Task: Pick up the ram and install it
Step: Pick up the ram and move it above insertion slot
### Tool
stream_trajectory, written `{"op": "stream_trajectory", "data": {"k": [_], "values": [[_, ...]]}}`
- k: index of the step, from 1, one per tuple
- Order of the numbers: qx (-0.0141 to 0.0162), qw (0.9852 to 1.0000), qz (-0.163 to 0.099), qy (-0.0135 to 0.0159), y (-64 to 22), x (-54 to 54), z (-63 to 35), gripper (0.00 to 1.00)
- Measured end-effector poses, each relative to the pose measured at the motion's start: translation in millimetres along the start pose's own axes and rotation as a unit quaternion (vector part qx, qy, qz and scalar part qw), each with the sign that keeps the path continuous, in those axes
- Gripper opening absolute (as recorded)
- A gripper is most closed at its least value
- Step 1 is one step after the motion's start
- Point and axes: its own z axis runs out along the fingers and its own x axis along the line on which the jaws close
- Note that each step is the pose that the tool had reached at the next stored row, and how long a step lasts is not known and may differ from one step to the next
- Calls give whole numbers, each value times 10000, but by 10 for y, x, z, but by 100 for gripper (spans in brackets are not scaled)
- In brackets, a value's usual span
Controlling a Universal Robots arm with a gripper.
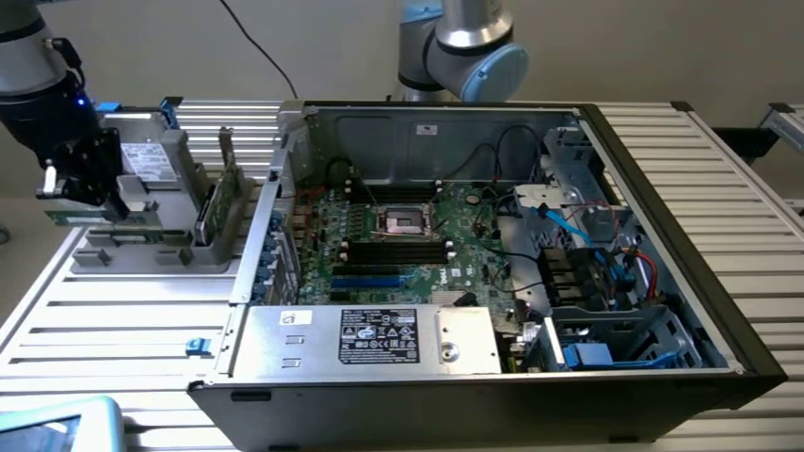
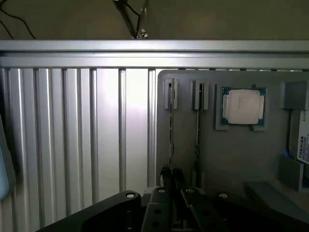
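My gripper hangs over the near-left corner of a grey parts holder on the exterior view's left. The ram is a thin green stick held in my fingers above the holder. In the wrist view the dark fingertips are shut on the ram's thin edge, which still lines up with its slot in the holder. It is lifted clear. A second thin stick stands in the neighbouring slot. The motherboard's black slots lie inside the open computer case.
On the holder sit a square silver processor chip and a grey drive, seen upright with blue tabs. A green board stands upright by the case wall. The slatted aluminium table surrounds the holder. A power supply fills the case's front.
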Motion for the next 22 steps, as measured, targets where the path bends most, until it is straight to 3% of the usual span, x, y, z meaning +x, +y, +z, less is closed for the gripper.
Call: {"op": "stream_trajectory", "data": {"k": [4, 9, 13, 22], "values": [[31, 10000, -24, 16, -2, -8, -120, 14], [60, 10000, -30, 58, -6, -14, -271, 14], [76, 9999, -30, 62, -25, -13, -380, 14], [85, 9999, -30, 59, -212, -8, -496, 14]]}}
